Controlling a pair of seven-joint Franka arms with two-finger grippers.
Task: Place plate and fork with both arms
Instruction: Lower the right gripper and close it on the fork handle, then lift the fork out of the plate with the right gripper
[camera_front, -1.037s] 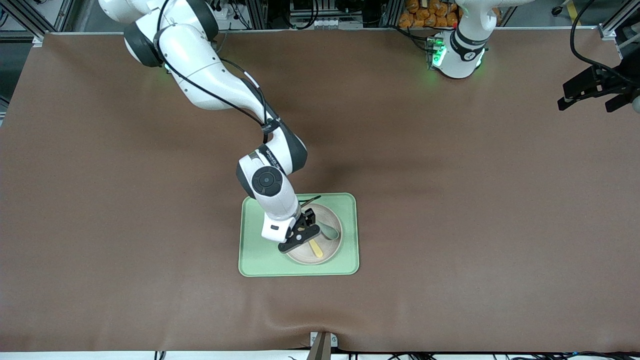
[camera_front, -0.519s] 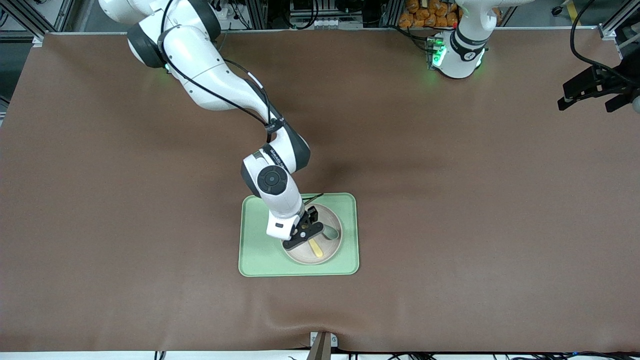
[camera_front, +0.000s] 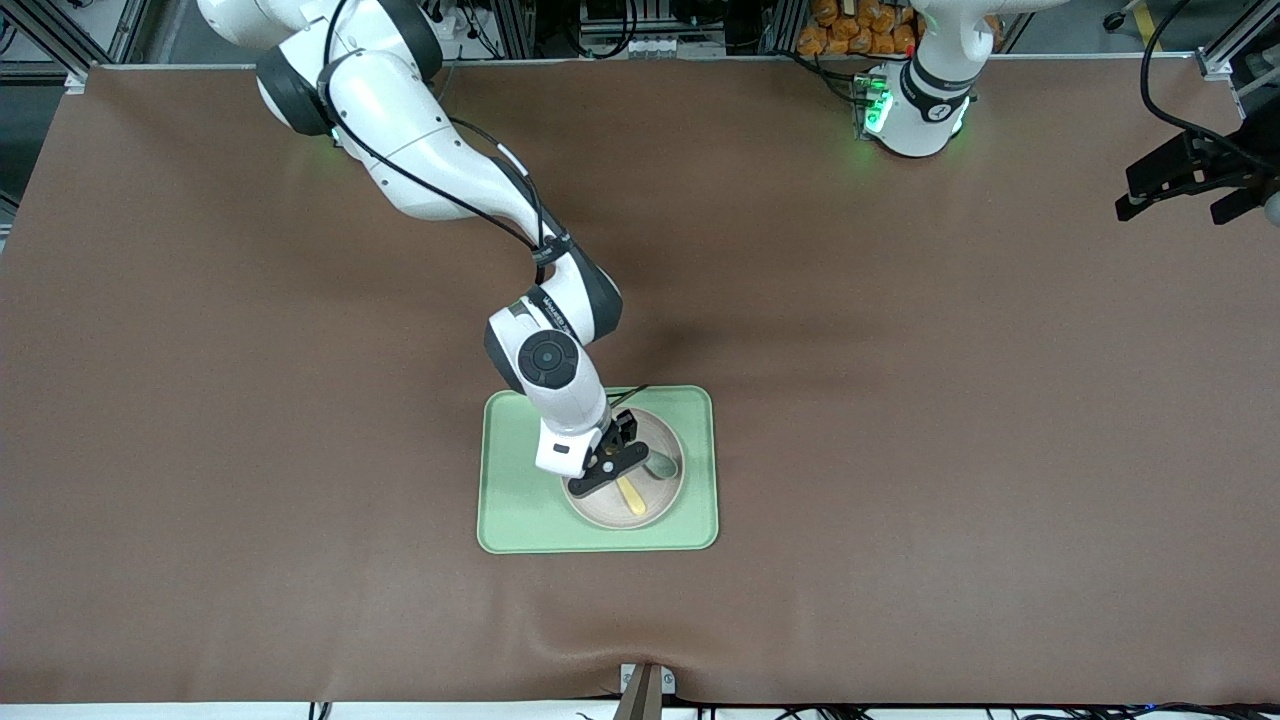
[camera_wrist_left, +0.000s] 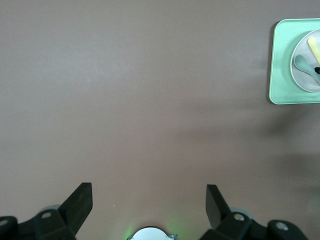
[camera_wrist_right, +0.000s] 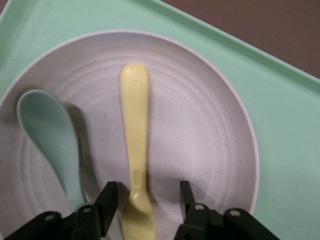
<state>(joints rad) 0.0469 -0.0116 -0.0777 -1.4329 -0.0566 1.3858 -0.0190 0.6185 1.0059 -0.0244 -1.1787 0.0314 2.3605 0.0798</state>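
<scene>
The pale plate (camera_front: 662, 497) lies on the light green tray (camera_front: 510, 500). The yellow fork (camera_front: 631, 497) lies in the plate beside a teal spoon (camera_front: 663, 466). My right gripper (camera_front: 610, 470) is low over the plate and open. In the right wrist view its fingers (camera_wrist_right: 111, 195) stand on either side of the fork (camera_wrist_right: 135, 140) near the tines' end, with a gap on each side; the gripper (camera_wrist_right: 148, 192) holds nothing. The plate (camera_wrist_right: 200, 125) and spoon (camera_wrist_right: 47, 135) show there too. My left gripper (camera_front: 1180, 195) waits, open and empty, over the left arm's end of the table.
The brown table mat (camera_front: 900, 400) surrounds the tray. The left wrist view shows the open left gripper (camera_wrist_left: 149, 195) over bare mat, with the tray (camera_wrist_left: 280, 75), plate (camera_wrist_left: 305, 80) and fork (camera_wrist_left: 313, 47) far off at its edge.
My right gripper has come down a little closer to the fork in the plate. The left arm has not moved.
</scene>
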